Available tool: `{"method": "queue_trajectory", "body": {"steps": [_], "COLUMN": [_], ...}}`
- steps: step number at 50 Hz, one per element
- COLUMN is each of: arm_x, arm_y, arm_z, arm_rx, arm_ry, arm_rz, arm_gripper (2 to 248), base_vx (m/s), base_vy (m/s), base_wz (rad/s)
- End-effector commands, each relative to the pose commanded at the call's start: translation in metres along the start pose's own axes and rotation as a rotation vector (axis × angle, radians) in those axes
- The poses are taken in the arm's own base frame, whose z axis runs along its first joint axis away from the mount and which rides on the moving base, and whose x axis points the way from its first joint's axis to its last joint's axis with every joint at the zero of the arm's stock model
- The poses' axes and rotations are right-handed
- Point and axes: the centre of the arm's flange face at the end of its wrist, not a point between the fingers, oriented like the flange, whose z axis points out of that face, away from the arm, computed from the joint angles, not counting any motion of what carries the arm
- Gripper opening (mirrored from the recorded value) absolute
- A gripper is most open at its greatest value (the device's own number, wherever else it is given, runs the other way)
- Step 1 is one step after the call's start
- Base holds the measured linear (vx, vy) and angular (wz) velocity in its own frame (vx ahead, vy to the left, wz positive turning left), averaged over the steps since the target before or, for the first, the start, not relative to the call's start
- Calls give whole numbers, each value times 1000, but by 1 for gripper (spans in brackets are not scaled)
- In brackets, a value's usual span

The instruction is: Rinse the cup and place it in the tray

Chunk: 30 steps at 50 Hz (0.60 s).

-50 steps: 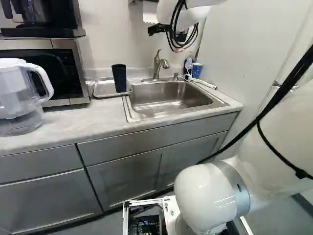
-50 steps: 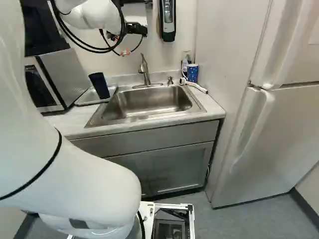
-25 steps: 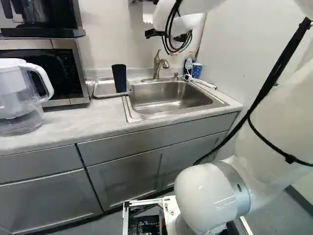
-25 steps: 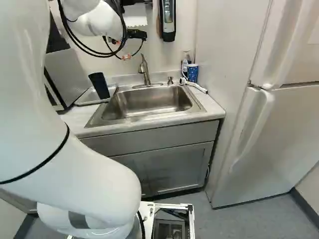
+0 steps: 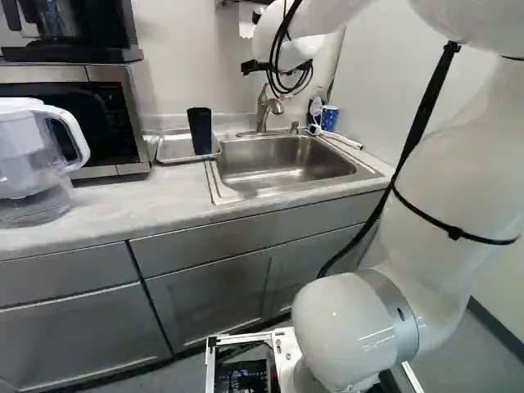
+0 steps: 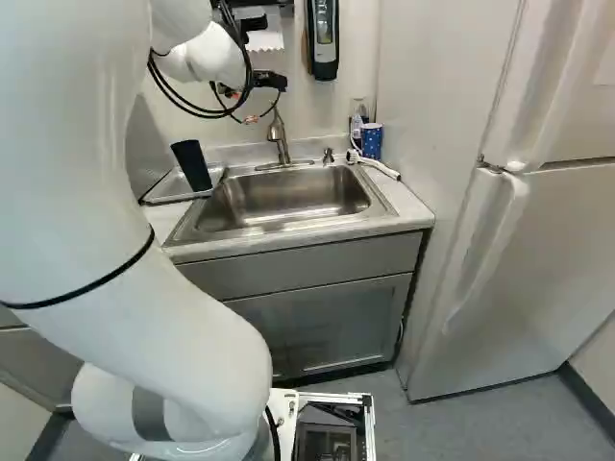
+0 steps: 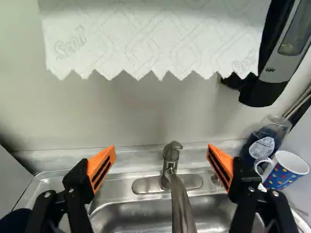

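Getting from claw (image 7: 162, 151) to cup (image 5: 200, 131): down and to the robot's left, well out of the gap between the pads; the one relation to settle before any pickup.
Nearest arm: the only one, white arm (image 5: 446, 213), reaching out high over the sink (image 5: 278, 164).
Claw state: released, pads wide apart, grasping nothing; pointed at the wall, with the faucet (image 7: 171, 156) ahead, in line with the gap but ungripped.
Cup place: in the tray (image 5: 170, 149), on the table (image 5: 98, 217), just beside the sink's left edge.
Cup direction: long axis near vertical, wider end up, probably the mouth; no handle visible.
Likely step: unclear from the layout, either cup still to be fetched for rinsing or already set down; impossible to tell whether wet.
Next move, if a pickup: swing left, lower, then close around the sides, pads either side of the upright axis.
Faucet: no stream visible; worth clearing before any sideways swing.
Main risk: tipping the tall cup with one pad, or snagging the tray's rim.
Spotted mug (image 7: 287, 170): behind the sink, robot's right, probably not the one meant.
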Motion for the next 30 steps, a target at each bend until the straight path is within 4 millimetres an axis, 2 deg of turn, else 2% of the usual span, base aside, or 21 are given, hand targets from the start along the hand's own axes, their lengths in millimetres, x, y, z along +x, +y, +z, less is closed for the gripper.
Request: {"method": "queue_trajectory", "body": {"steps": [30], "arm_x": [12], "arm_y": [-25], "arm_z": [57], "arm_rx": [40], "arm_ry": [5], "arm_rz": [-11], "arm_gripper": [247], "base_vx": [0], "base_vy": [0], "base_wz": [0]}}
